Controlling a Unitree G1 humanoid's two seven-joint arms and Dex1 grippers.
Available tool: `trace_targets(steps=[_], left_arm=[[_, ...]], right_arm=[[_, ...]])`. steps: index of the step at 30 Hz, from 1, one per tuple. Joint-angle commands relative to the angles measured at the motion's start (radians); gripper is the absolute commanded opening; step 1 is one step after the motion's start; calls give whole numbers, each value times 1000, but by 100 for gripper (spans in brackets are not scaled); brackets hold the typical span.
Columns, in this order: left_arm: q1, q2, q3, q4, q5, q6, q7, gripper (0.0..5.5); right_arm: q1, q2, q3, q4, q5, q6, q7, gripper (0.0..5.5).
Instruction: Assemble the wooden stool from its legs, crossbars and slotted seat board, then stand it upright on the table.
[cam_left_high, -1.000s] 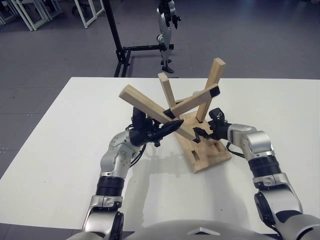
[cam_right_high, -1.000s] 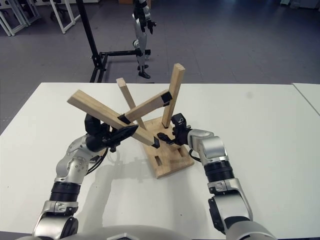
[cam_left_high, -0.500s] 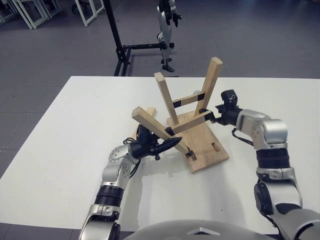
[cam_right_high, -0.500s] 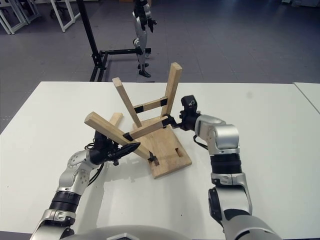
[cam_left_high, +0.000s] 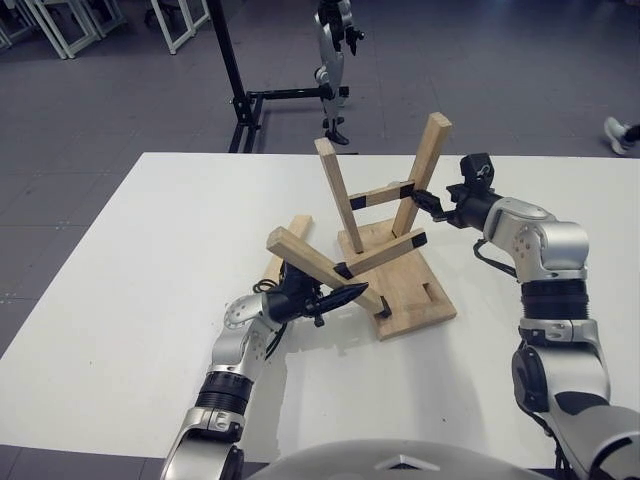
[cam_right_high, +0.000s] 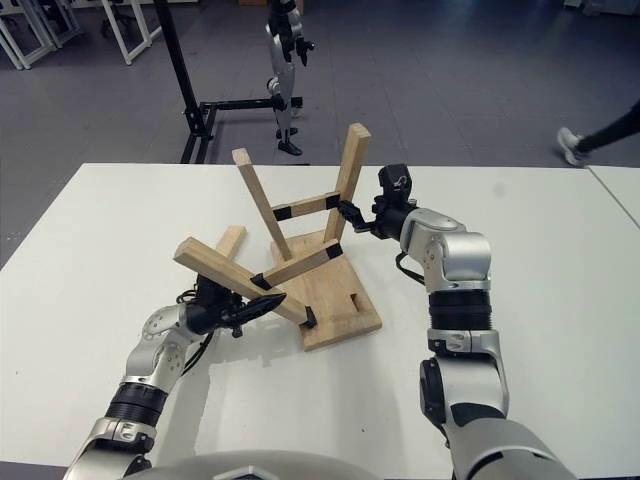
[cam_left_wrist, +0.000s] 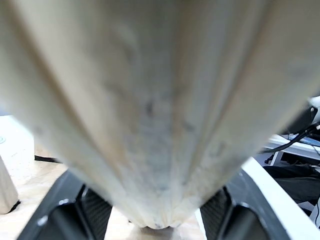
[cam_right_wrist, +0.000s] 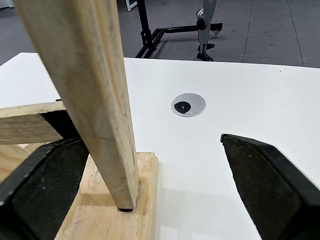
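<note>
The slotted seat board (cam_left_high: 410, 295) lies flat on the white table (cam_left_high: 150, 260). Two legs (cam_left_high: 338, 195) (cam_left_high: 427, 165) stand up from its far side, joined by a crossbar (cam_left_high: 380, 195). A third leg (cam_left_high: 310, 260) leans out to the left, with a second crossbar (cam_left_high: 385, 252) running from it to a free end. My left gripper (cam_left_high: 340, 295) is shut on this leaning leg (cam_left_wrist: 150, 100) near its foot. My right gripper (cam_left_high: 428, 203) is open beside the right leg (cam_right_wrist: 95, 100), at crossbar height. A loose leg (cam_left_high: 284, 245) lies on the table behind the leaning one.
A round cable grommet (cam_right_wrist: 188, 105) is set in the tabletop beyond the stool. Past the table's far edge stand a black frame (cam_left_high: 240, 90) and another robot's legs (cam_left_high: 332, 50). Bare tabletop lies to the left and right of the stool.
My right gripper left the foot of the leaning leg and rose to the right upright leg. My left gripper came down with the leaning leg, which now tilts lower.
</note>
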Motion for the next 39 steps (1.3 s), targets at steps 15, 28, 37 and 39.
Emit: trace_targets(steps=[15, 28, 37, 39], left_arm=[[-152, 10, 32, 58, 19, -4, 38, 205], [-138, 20, 21, 57, 51, -13, 29, 205], [-80, 22, -5, 80, 78, -30, 22, 205], [-84, 20, -34, 111, 128, -55, 37, 205]], right_arm=[[138, -21, 60, -74, -11, 22, 8, 470], [155, -35, 40, -36, -33, -23, -19, 470], [123, -22, -35, 32, -60, -89, -133, 470], [127, -14, -35, 29, -58, -90, -140, 470]])
